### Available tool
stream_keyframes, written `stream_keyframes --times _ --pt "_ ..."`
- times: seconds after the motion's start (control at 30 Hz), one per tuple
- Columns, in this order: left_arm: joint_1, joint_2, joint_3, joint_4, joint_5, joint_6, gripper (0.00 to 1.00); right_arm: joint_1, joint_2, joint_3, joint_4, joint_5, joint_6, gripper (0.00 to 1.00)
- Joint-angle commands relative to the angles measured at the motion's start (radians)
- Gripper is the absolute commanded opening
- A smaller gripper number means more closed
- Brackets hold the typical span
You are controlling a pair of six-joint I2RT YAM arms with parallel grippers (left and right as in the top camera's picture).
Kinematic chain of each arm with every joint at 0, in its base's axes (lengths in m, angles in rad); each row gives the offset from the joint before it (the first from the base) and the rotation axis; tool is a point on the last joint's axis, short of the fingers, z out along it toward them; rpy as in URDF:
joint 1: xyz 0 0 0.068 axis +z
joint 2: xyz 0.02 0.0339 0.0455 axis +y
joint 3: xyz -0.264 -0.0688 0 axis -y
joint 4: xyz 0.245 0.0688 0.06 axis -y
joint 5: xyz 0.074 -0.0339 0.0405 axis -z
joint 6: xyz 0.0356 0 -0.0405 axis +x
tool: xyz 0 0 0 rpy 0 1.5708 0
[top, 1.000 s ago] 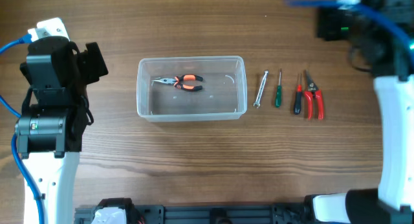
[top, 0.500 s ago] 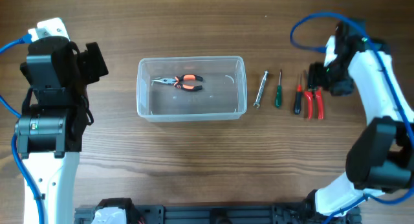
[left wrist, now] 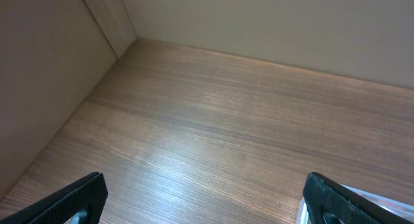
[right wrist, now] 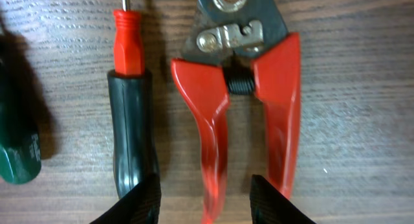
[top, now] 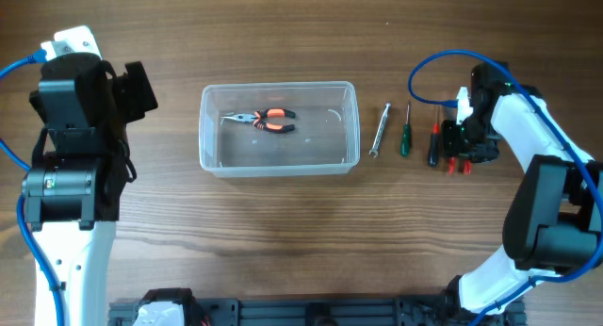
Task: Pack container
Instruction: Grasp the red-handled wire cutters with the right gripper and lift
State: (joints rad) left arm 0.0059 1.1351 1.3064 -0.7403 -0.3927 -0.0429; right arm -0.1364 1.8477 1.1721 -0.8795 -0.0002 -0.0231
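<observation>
**Right tool at the red cutters, container well off at its 9 o'clock**

The container (top: 311, 145) sat mid-tabletop (top: 283, 241), well apart from the right tool (right wrist: 206, 197) at its 9 o'clock, and farther from the left tool (left wrist: 204, 199), at its 3 o'clock. It was a clear rectangular tub with rounded corners and a thick rim, holding orange-handled pliers (top: 266, 121). The right tool's fingers stood apart, straddling one handle of the red cutters (right wrist: 259, 120). The left tool's fingers were spread wide above wood.
</observation>
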Motion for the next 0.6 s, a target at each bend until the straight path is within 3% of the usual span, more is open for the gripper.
stream_keyframes --times 0.0,0.43,0.57 --pt "0.005 0.004 0.008 0.003 -0.009 -0.003 1.00 -0.002 0.013 -0.023 0.027 -0.027 0.007 0.43" --pt "0.005 0.004 0.008 0.003 -0.009 -0.003 1.00 -0.002 0.014 -0.075 0.135 -0.023 0.053 0.27" --pt "0.005 0.004 0.008 0.003 -0.009 -0.003 1.00 -0.002 0.014 -0.075 0.162 -0.023 0.080 0.10"
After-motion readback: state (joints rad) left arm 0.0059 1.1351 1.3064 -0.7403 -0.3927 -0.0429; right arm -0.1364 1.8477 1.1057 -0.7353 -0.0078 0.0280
